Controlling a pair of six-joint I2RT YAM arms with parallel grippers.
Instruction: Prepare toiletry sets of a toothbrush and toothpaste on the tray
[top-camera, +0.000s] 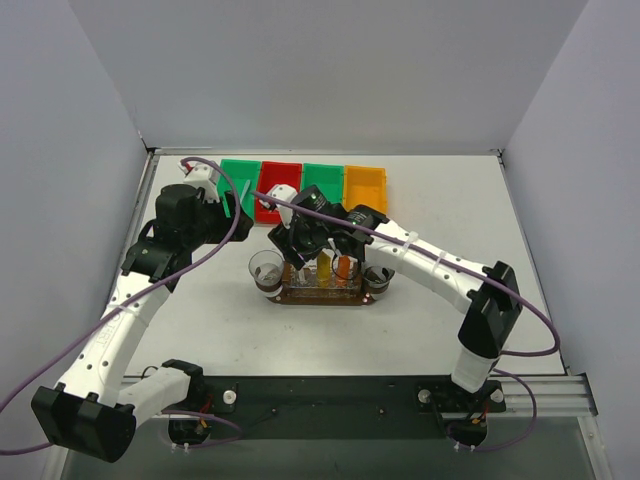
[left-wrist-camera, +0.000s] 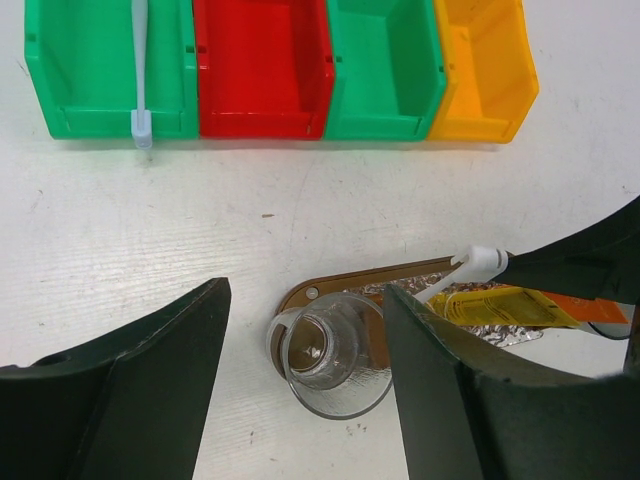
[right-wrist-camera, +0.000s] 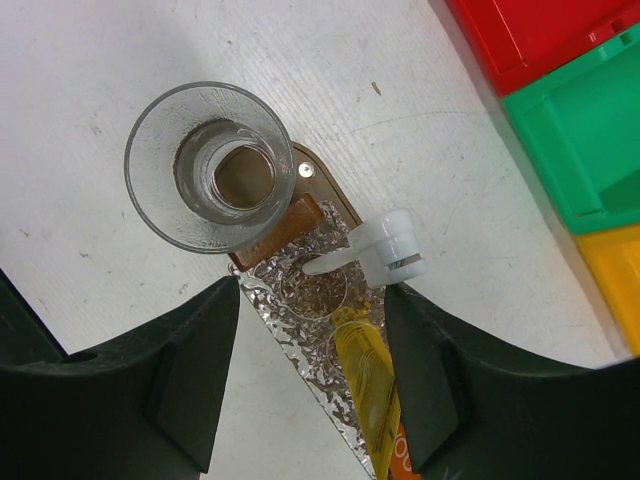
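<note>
The dark-brown tray lies mid-table, lined with crinkled foil. On it the yellow toothpaste rests beside the orange toothpaste. A white toothbrush leans over the foil at the tray's left part. My right gripper hovers open over the tray; the yellow tube lies between its fingers and the toothbrush's end is by the right fingertip. A second white toothbrush lies in the far-left green bin. My left gripper is open and empty above the tray's left end.
A clear glass stands at the tray's left end and another glass at its right end. Green, red, green and orange bins line the back.
</note>
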